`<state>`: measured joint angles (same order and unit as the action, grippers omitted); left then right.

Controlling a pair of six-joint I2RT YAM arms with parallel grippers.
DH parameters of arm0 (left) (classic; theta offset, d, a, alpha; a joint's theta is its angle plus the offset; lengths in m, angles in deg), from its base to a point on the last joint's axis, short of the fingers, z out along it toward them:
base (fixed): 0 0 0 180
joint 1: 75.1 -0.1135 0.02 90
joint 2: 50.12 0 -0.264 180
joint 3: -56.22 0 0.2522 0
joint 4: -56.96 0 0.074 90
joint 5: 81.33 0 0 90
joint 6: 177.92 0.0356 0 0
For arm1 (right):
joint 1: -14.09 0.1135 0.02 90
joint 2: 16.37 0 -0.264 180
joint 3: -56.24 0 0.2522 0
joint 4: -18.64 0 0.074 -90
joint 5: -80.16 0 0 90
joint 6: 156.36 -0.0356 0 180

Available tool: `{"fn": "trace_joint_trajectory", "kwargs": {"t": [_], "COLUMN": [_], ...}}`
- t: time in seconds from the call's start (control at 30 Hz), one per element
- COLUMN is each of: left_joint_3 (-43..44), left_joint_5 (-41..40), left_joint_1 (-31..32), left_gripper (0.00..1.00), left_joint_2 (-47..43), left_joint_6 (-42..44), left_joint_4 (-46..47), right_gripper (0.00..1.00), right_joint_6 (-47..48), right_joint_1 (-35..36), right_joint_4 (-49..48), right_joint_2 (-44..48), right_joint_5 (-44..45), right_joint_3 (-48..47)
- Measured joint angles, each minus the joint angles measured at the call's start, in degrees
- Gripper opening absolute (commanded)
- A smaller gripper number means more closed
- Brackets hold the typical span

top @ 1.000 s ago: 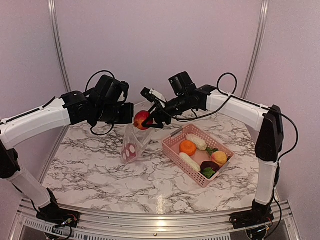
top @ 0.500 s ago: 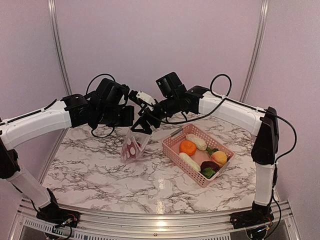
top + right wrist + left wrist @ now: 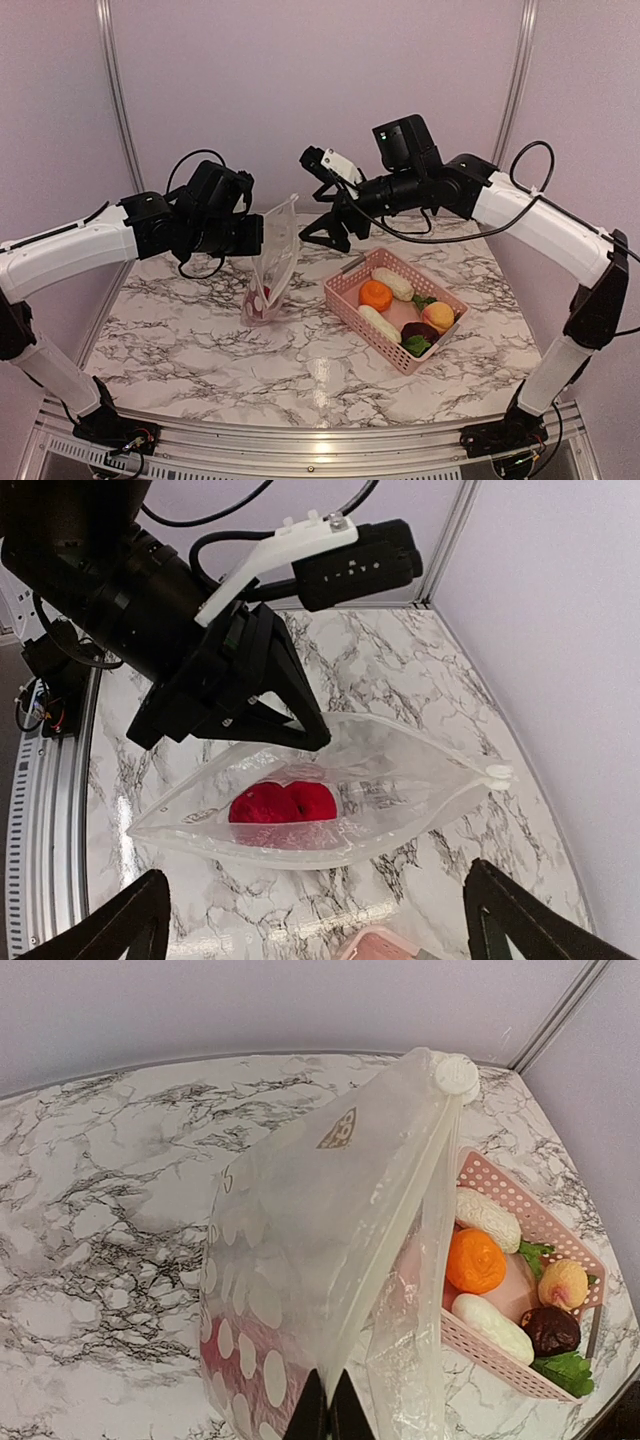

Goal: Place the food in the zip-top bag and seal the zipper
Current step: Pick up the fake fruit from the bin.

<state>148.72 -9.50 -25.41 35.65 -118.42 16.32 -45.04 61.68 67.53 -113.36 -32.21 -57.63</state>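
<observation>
Bag (image 3: 300, 1250) pinched between left jaws.

Left fingers (image 3: 313, 1415) pressed together, arm reaching inward; right fingers (image 3: 125, 920) spread wide, raised.

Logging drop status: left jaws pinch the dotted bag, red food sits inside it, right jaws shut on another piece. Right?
Not quite. The right gripper has its jaws wide open and empty, as the right wrist view shows. The rest stands: the left gripper pinches the zip-top bag, and red food sits inside it.
</observation>
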Motion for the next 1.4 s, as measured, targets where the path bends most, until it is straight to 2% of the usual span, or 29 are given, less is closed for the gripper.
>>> {"fn": "trace_joint_trajectory", "kwargs": {"t": [0.2, 0.37, 0.7, 0.97, 1.4], "left_joint_3": [0.0, -0.17, -1.68, -1.92, -1.92], "left_joint_5": [-1.27, -1.9, -1.66, -1.11, -0.72], "left_joint_1": [-0.15, -0.33, -0.48, -0.48, -0.48], "left_gripper": [0.0, 0.0, 0.0, 0.0, 0.0], "left_joint_2": [-0.98, -2.27, -2.8, -2.95, -2.99], "left_joint_6": [0.55, 1.38, 2.27, 2.69, 2.73], "left_joint_4": [-0.39, -0.46, -0.37, -0.37, -0.37], "right_gripper": [0.98, 0.99, 0.96, 0.87, 0.82], "right_joint_6": [0.85, 2.54, 4.9, 7.37, 9.03], "right_joint_1": [-5.46, -10.91, -15.47, -18.84, -19.28], "right_joint_4": [-0.39, 0.22, 2.32, 4.0, 8.02], "right_joint_2": [6.23, 7.13, 8.13, 1.88, -10.67], "right_joint_5": [1.77, 3.91, 7.15, 8.5, 9.57], "right_joint_3": [4.81, 11.23, 21.09, 22.05, 17.59]}}
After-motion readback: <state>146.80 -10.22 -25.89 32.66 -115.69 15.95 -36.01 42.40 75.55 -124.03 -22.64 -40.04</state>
